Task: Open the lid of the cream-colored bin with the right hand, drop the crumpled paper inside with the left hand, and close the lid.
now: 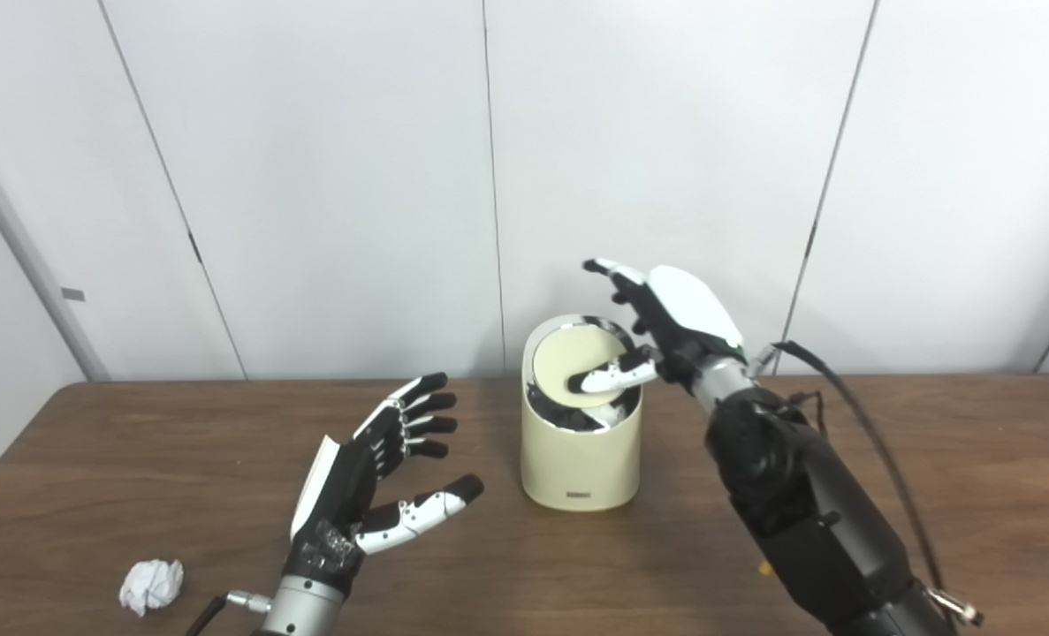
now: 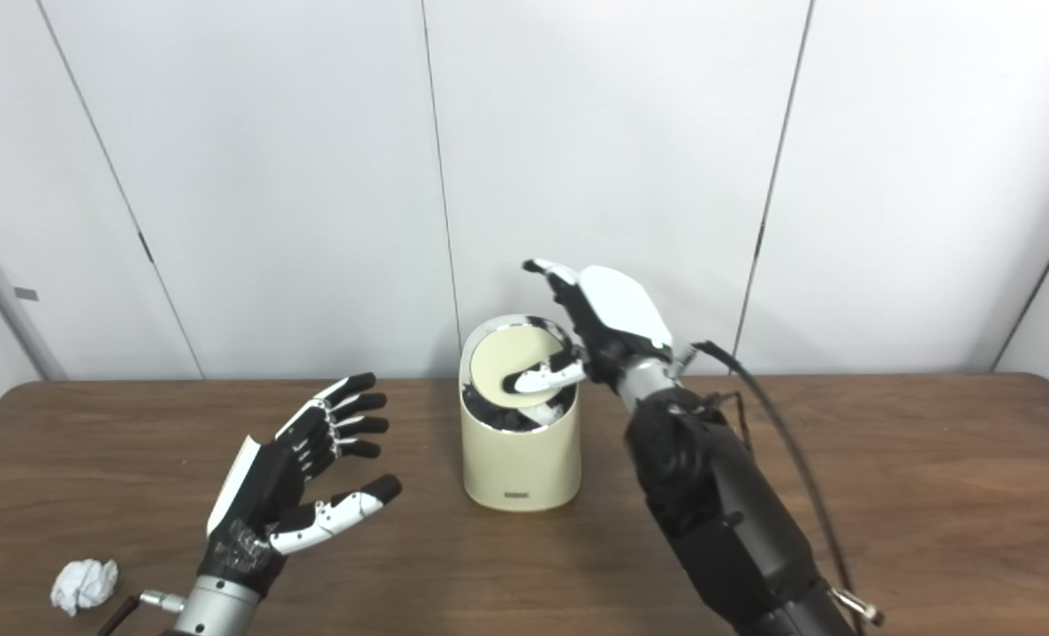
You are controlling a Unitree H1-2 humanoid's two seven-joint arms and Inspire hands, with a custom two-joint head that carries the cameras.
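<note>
The crumpled paper (image 1: 151, 586) lies at the near left of the wooden table (image 1: 975, 459). It is a small white ball with irregular creases, resting on the surface, touched by nothing.

Just to its right is my left hand (image 1: 374, 481). It is apart from the paper. The palm faces right, toward the bin. My fingers are spread and extended, the thumb held out below them. This hand holds nothing.

The cream-colored bin (image 1: 581, 450) stands upright near the middle of the table, toward the wall side. It is a short cylinder with rounded edges, a smooth matte shell and a small dark label low on its front. Its top slopes down toward me. The lid (image 1: 559, 364) is a round cream disc set in that top. It is shut, lying flush, and a shiny rim shows around it with black-and-white reflections.

My right hand (image 1: 665, 327) is over the right rim of the bin. The thumb (image 1: 608, 378) lies across the lid, its tip on the disc. My other fingers are extended upward and apart, clear of the bin. This hand grips nothing.
</note>
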